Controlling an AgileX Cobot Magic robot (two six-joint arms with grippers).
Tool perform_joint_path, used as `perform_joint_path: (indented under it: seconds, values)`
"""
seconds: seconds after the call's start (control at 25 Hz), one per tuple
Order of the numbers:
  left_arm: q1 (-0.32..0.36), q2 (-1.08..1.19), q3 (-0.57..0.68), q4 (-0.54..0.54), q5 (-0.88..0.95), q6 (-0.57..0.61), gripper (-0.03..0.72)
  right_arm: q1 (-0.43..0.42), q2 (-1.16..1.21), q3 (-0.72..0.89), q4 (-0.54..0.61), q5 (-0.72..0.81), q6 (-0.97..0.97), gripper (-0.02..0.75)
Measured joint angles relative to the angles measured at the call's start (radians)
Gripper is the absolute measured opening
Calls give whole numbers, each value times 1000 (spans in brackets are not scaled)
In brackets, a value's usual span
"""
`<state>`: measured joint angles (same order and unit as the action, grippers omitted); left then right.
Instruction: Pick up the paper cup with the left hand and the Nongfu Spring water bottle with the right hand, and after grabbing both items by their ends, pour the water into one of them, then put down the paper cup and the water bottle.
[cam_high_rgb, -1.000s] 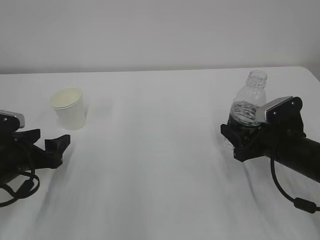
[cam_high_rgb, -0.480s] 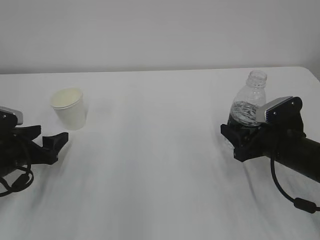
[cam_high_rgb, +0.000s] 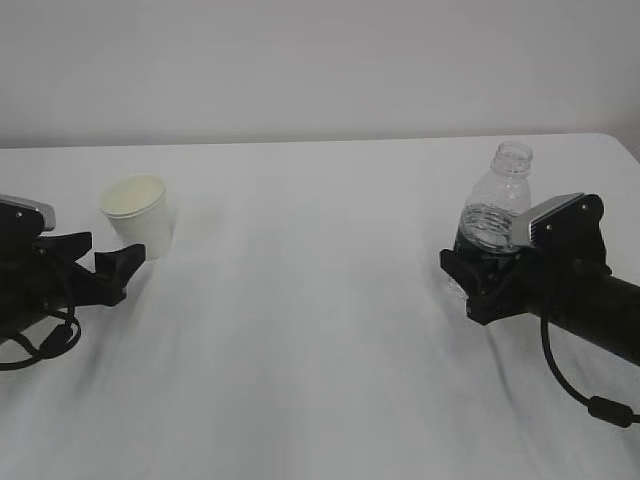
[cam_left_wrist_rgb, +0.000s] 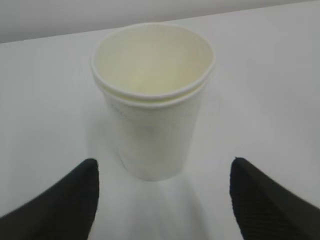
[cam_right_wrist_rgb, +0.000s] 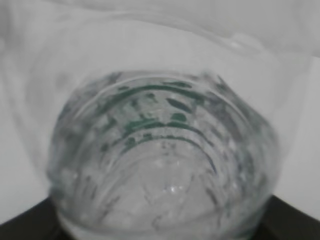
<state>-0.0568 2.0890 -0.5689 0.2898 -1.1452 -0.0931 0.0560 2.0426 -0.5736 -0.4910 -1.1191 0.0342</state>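
Small tapered paper cup (cam_left_wrist_rgb: 152, 115): white outside, pale cream inside. Small ribbed plastic bottle (cam_high_rgb: 495, 215): clear, dark green label band. Both grippers black. Table (cam_high_rgb: 320, 330) plain white.

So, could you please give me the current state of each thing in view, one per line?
paper cup: upright on the table, empty, not gripped.
Nongfu Spring water bottle: upright, capless, partly filled.
left claw: open, just short of the cup.
right claw: set around the bottle's lower body.
table: bare white between them.

Slanted front exterior — two close wrist views
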Motion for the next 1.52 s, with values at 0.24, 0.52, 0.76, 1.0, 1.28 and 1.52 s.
perform_joint_path:
  seconds: [0.24, 0.52, 0.76, 1.0, 1.28, 1.52]
  values:
    - [0, 0, -37, 2, 0, -8, 588, 0, 0, 0, -2, 0, 0, 463]
    - [0, 4, -49, 2, 0, -10, 588, 0, 0, 0, -2, 0, 0, 463]
    - [0, 66, -78, 11, 0, -21, 588, 0, 0, 0, -4, 0, 0, 463]
    - [0, 83, -106, 14, 0, -22, 588, 0, 0, 0, -4, 0, 0, 463]
    - [-3, 111, -139, 20, 0, -26, 588, 0, 0, 0, -6, 0, 0, 463]
    - [-3, 147, -181, 28, 0, -26, 621, 0, 0, 0, -8, 0, 0, 463]
